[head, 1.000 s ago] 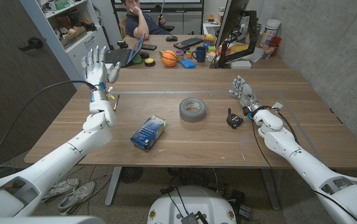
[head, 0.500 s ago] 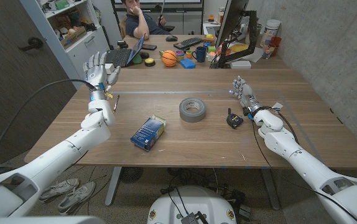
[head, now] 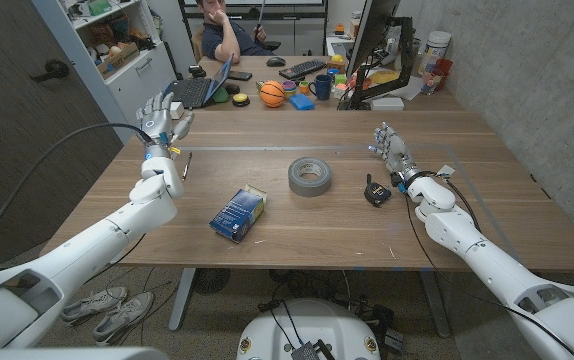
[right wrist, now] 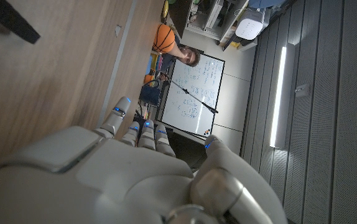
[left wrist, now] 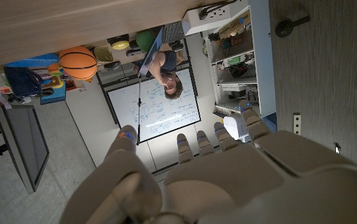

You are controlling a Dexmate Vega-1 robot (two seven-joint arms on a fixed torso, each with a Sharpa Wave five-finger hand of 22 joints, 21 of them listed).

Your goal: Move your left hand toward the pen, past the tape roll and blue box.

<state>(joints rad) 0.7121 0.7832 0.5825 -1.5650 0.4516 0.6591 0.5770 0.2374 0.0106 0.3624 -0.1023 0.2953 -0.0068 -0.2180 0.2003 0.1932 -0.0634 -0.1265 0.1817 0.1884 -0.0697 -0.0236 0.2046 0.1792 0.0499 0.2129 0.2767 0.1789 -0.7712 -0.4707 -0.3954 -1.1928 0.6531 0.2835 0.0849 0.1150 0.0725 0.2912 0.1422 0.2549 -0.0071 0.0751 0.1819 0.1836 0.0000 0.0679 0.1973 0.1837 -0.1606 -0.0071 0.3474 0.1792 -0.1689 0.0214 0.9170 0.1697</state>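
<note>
- The white left hand (head: 161, 117) hovers over the far left part of the wooden bench (head: 297, 225), its fingers (head: 170, 106) spread and released, grasping nothing
- The thin dark pen (head: 187, 166) lies on the bench just beside the left forearm, toward the robot from the raised hand
- The step in hand looks like the last stretch of the reach: the grey tape roll (head: 309, 176) and the blue rectangular box (head: 237, 214) both sit nearer the middle, well apart from the left hand, so the hand seems already past them
- The next move likely calls for lowering the hand and drawing it back a little until the fingers come over the pen
- The white right hand (head: 391, 146) stands near a small black device (head: 376, 189) on the right, fingers apart and holding nothing
- Count on the bench: one pen, one tape roll, one blue box, one black device
</note>
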